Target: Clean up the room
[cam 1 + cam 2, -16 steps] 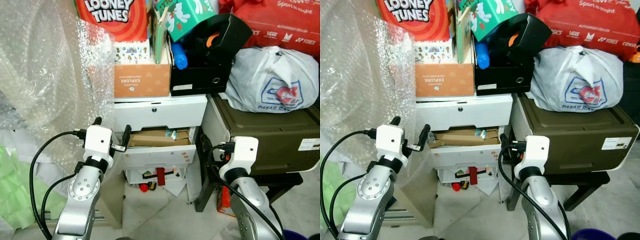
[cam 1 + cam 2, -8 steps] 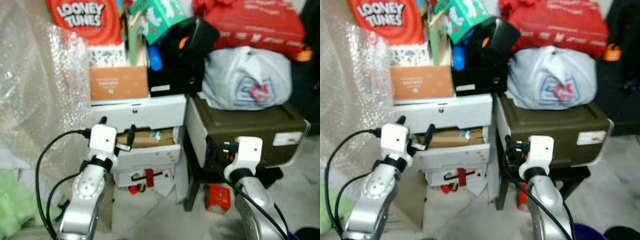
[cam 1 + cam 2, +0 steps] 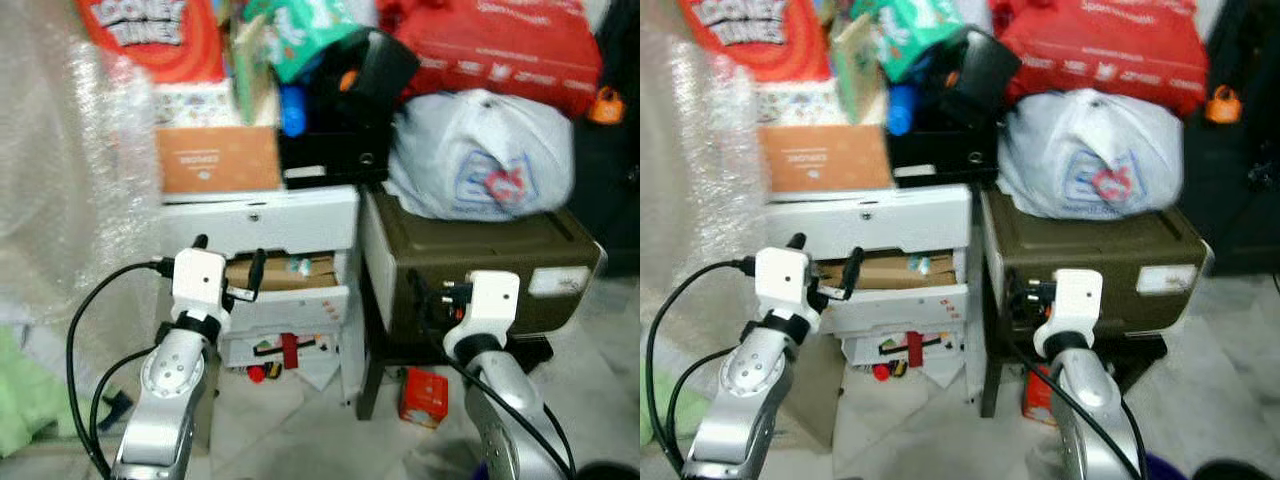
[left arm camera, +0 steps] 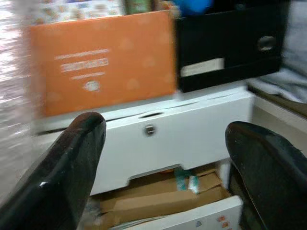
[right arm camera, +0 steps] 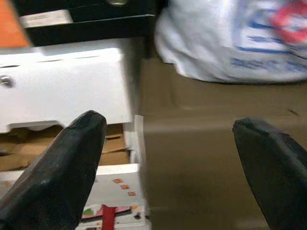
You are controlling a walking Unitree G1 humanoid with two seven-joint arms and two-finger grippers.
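— Since a second ago the whole scene has been shifted leftward by the camera; what is held?

— Nothing: left gripper (image 4: pixel 163 158) and right gripper (image 5: pixel 172 158) are spread wide. Approach is judged underway; the half-open drawer (image 3: pixel 285 290) must be reached next.

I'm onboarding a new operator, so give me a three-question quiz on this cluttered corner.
1. True or false: the middle drawer of the white drawer unit is open.
2. What lies on the dark olive storage box? A) white plastic bag B) orange cardboard box
3. Fill in: the left gripper and right gripper both have fingers ____.

Key: 1 true; 2 A, the white plastic bag; 3 open.
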